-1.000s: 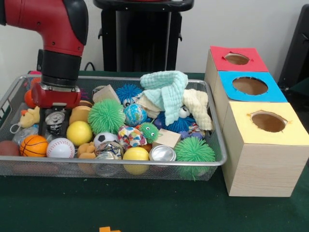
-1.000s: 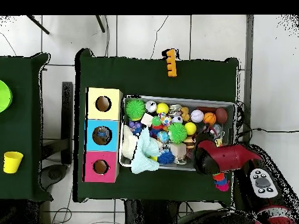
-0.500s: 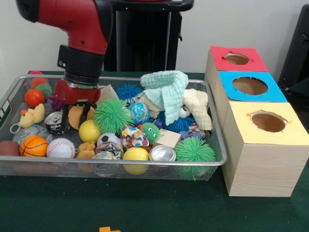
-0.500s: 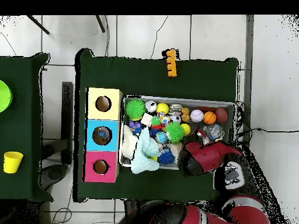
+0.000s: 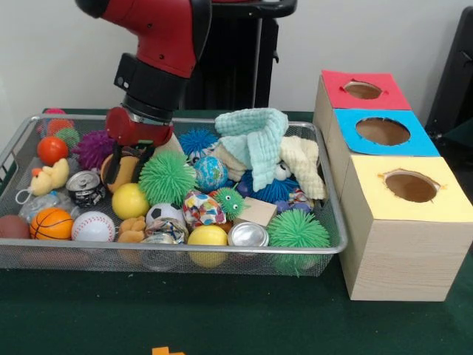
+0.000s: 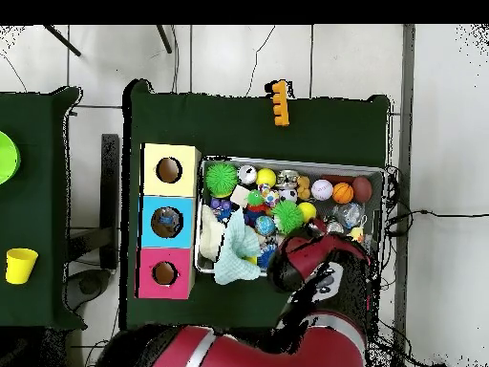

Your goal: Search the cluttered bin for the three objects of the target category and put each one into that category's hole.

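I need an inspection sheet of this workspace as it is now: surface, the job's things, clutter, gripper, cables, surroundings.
Surface: green-covered table, one orange piece at its front edge.
Job's things: wire mesh bin full of objects; wooden box with three holes, red hole, blue hole, yellow hole.
Clutter: green spiky ball, yellow ball, baseball, mini basketball, can, pale green cloth.
Gripper: gripper low among the objects; open.
Cables: thin cables on the floor.
Surroundings: second table with yellow cup.
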You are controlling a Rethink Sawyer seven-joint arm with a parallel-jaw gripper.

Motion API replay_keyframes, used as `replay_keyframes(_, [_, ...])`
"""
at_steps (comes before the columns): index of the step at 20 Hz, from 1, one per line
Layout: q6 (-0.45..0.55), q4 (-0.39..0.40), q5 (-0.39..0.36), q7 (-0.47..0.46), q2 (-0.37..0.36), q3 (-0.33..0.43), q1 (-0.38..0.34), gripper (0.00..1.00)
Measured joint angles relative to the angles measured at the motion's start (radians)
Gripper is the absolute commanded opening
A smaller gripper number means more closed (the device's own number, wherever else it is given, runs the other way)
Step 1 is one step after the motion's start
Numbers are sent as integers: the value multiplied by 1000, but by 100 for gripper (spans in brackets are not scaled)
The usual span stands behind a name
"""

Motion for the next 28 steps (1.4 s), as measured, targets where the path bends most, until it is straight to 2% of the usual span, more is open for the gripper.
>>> replay_keyframes(1, [-6, -4, 33, 14, 16, -27, 13, 100])
replay_keyframes(3, [-12, -9, 51, 22, 28, -42, 14, 100])
replay_keyframes(15, [-124, -141, 211, 30, 207, -210, -31, 100])
replay_keyframes(20, [-141, -175, 323, 30, 278, -279, -22, 100])
replay_keyframes(26, [-140, -177, 488, 30, 378, -380, 34, 100])
replay_keyframes(28, [-140, -177, 513, 30, 393, -397, 44, 100])
